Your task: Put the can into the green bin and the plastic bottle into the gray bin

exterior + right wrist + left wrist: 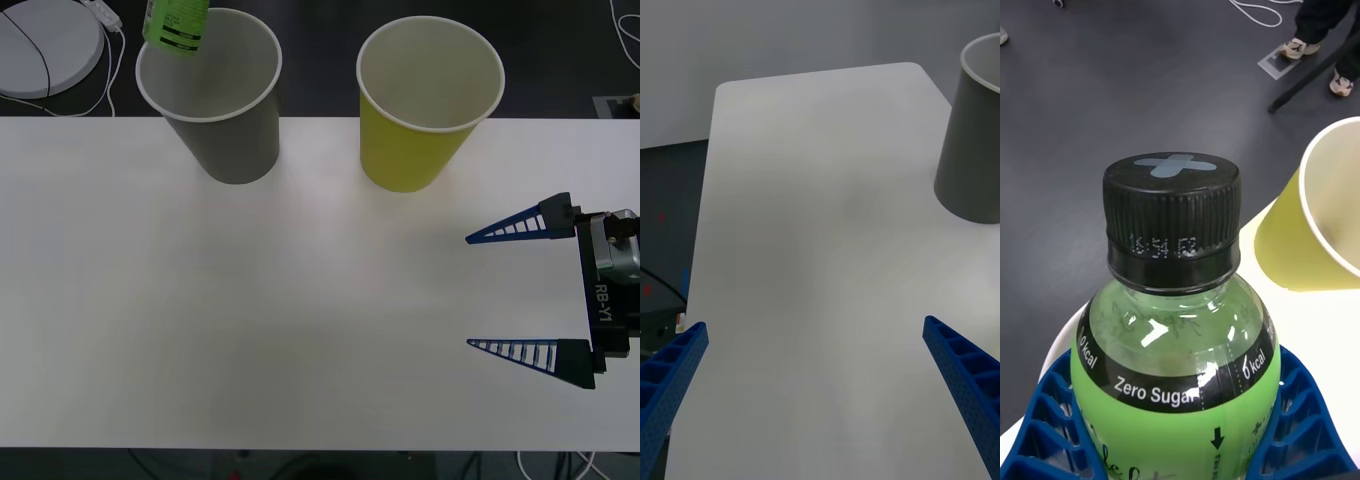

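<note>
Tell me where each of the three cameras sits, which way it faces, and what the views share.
Front view: above the arms, looking down at the white table, the gray bin, the green bin, the plastic bottle over the gray bin's rim, and the right gripper, jaws open.
Right wrist view: on the right wrist, facing across the table to the gray bin.
Left wrist view: on the left wrist, the left gripper clamping the bottle, green bin beyond.
Shared: the green bin shows in the front and left wrist views, the gray bin in all three.
</note>
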Robot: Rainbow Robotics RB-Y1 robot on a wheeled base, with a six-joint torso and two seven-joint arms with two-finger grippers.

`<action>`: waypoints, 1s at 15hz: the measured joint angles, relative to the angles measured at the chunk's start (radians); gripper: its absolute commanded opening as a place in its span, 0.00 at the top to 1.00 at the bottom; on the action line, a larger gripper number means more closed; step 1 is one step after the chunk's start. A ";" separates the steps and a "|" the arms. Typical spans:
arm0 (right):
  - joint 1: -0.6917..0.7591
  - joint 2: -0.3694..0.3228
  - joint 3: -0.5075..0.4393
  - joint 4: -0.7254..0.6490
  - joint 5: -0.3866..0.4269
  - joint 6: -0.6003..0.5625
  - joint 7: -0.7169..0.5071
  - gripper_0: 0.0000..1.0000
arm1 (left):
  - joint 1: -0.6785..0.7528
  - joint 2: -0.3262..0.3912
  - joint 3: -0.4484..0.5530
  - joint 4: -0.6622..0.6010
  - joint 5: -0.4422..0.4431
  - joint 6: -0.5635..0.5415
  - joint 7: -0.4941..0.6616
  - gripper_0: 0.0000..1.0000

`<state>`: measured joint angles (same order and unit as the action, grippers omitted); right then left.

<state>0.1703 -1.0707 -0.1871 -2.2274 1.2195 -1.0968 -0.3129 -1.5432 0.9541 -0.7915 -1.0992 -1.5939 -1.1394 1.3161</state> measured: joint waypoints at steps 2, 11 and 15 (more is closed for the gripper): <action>0.000 0.000 0.000 0.000 0.000 0.000 0.000 0.00 | 0.001 -0.002 0.000 0.003 0.000 0.000 -0.004 0.24; 0.000 0.000 0.000 0.000 0.000 0.000 0.000 0.00 | 0.001 -0.002 0.000 0.004 -0.007 0.003 -0.014 0.00; 0.000 0.000 0.000 0.000 0.000 0.000 0.000 0.00 | 0.001 0.001 0.000 0.004 -0.005 0.002 -0.021 0.00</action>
<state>0.1703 -1.0707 -0.1871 -2.2274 1.2195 -1.0968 -0.3129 -1.5419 0.9550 -0.7915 -1.0956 -1.5991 -1.1375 1.2952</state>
